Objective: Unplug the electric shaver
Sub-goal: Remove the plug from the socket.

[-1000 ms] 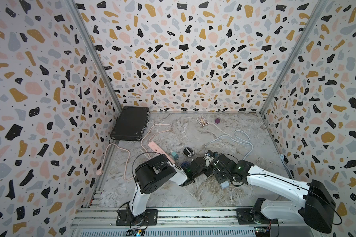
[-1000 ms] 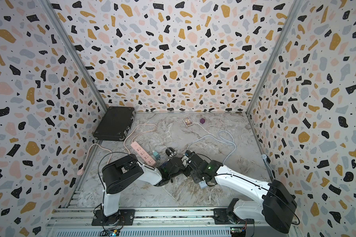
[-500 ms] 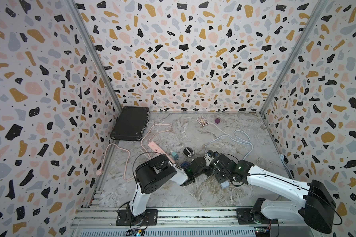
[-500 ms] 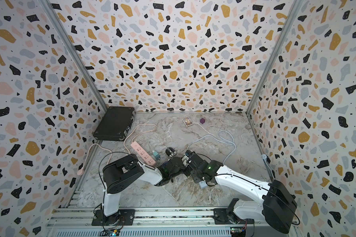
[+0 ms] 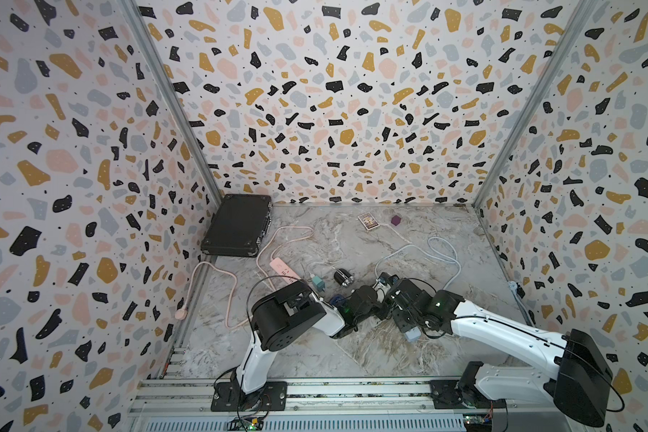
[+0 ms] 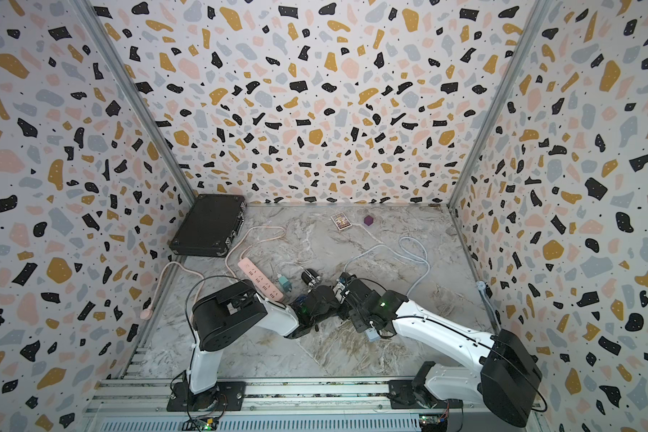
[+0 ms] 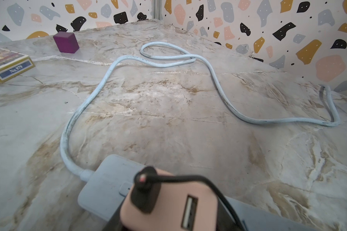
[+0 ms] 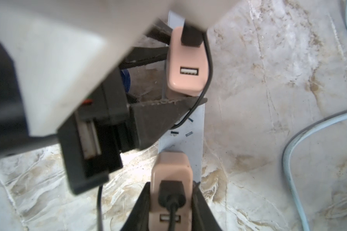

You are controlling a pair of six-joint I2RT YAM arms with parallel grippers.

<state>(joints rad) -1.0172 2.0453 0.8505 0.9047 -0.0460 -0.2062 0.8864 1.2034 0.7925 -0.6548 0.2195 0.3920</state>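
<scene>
Right claw (image 8: 171, 186) is clamped on a pink adapter (image 8: 170, 166); left claw (image 8: 182, 64) is set around a second pink adapter (image 8: 178, 84), grip unconfirmed.
Electric shaver (image 5: 343, 277), judged the black-silver cylinder, is laid on the worktop (image 5: 371, 359) nearby; power strip (image 8: 196, 128) may be dragged if an adapter is pulled unbraced.

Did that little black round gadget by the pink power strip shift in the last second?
No. The black gadget keeps the same gap to the pink power strip in a top view.

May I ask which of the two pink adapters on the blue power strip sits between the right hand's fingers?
The pink adapter closest to the right wrist camera; the other adapter stands farther along the strip, between the left hand's fingers.
</scene>
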